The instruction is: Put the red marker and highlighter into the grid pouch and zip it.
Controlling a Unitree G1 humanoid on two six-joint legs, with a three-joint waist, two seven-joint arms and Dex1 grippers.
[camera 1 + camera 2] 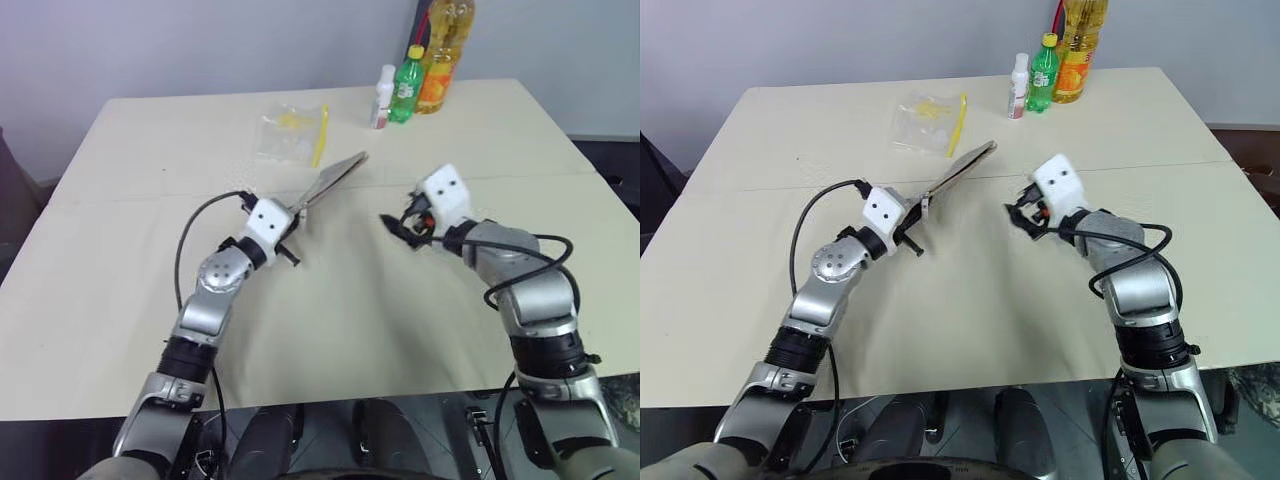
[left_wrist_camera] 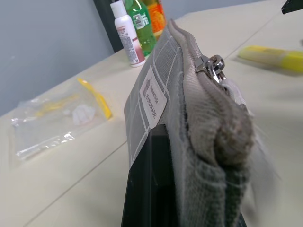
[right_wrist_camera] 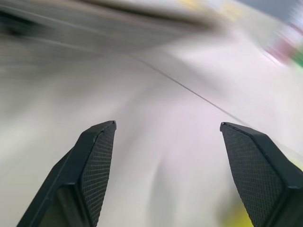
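— Grey fabric with white grid lines: that was the grid pouch, a flat rectangular piece lifted off the table at a slant, one end clamped in the left gripper, the other end angled up toward the clear plastic bag.

— How did the left gripper have it?

— Its black fingers were closed tight on the pouch's end. In the left wrist view the woven cloth bunched into a thick soft fold above the fingers, a small white label sat on the flat side, and a shiny metal zipper pull stood on the top seam.

— And the right gripper?

— The right gripper hovered over the cream tabletop, well apart from the pouch, its jaws spread wide and holding nothing. The right wrist view showed two black fingers with a fine cross-hatched pad texture, a broad gap between them and blurred table beyond.

— Where were the pens?

— The highlighter showed in the left wrist view as a stubby yellow bar lying on the table beyond the pouch. The red marker could not be made out with certainty.

— Anything else on the table?

— The crinkled bag had a long yellow strip along one edge. At the far edge stood a small white bottle, a green bottle with a yellow cap, and a tall bottle of orange-yellow liquid.
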